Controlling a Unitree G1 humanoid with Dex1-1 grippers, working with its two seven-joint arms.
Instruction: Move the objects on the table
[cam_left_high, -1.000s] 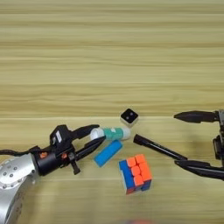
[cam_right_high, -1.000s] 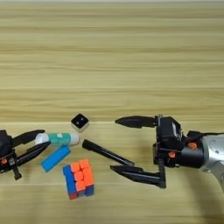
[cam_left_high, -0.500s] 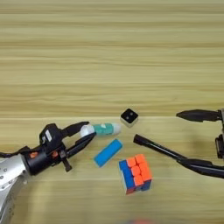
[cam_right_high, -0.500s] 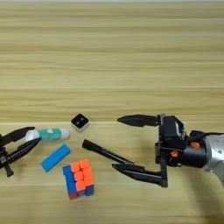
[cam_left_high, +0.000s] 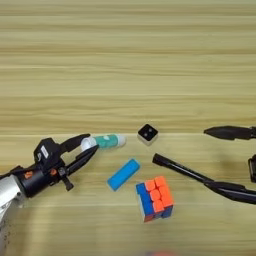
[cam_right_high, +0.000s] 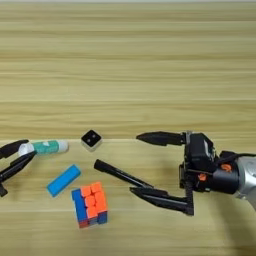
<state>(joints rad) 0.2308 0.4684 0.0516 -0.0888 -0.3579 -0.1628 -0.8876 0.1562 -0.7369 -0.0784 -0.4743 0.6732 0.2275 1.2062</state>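
- The puzzle cube (cam_left_high: 155, 198), faced in orange, blue and red, sits nearest the front edge of the surface (cam_left_high: 125, 60), apart from everything else.
- The flat blue block (cam_left_high: 123, 174) lies at a slant just left of the puzzle cube, not touching it.
- The black marker pen (cam_right_high: 122, 175) lies at a slant right of the cube. Its right end only appears to meet the lower finger of the right hand (cam_right_high: 137, 164).
- The right hand is spread wide; the upper finger is clear of all objects. The right eye view shows its whole body and part of its arm; the left eye view shows only the two fingers.
- The left hand (cam_left_high: 90, 144) is nearly shut, its fingertips on either side of the white end of the white-and-teal glue stick (cam_left_high: 104, 141). They hold it. The left eye view shows this hand and part of its arm.
- The small black cube (cam_left_high: 147, 133) stands between the glue stick and the right hand.
- The far half of the surface is bare planking.
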